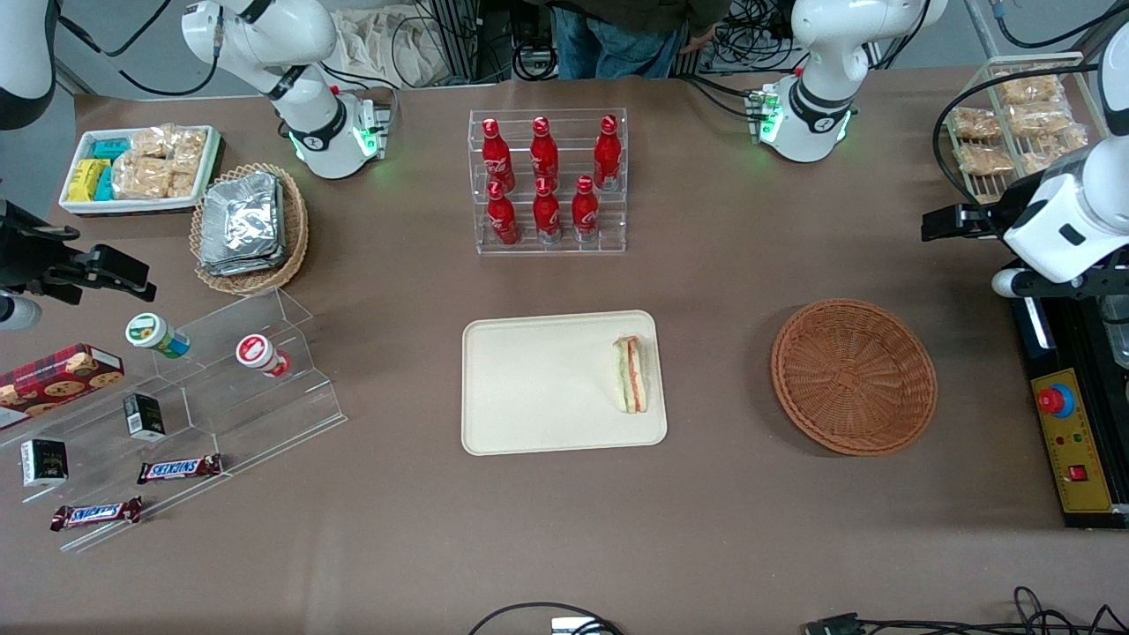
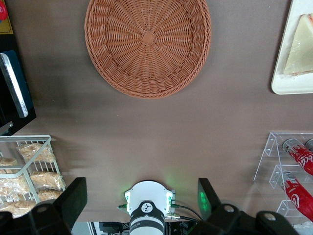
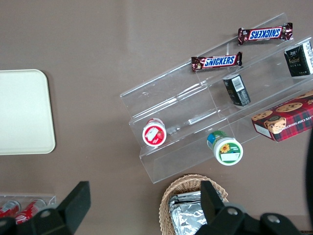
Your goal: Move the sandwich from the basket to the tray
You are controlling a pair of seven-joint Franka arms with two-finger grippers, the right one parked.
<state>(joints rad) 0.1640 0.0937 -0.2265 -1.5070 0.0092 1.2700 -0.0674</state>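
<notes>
I see the small three-cornered white-bread sandwich [image 1: 630,374] lying on the big flat cream tray [image 1: 529,388]. The round reddish-brown woven basket [image 1: 854,376] sits beside it. My pincer [image 2: 142,200] hangs high, fingers wide apart, holding nothing.

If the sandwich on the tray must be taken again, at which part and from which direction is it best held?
Probably from above, closing on the two long bread faces of the sandwich at mid-length; it lies narrow, filling edge up, near the edge of the tray. The open gripper is raised, away from the basket.
</notes>
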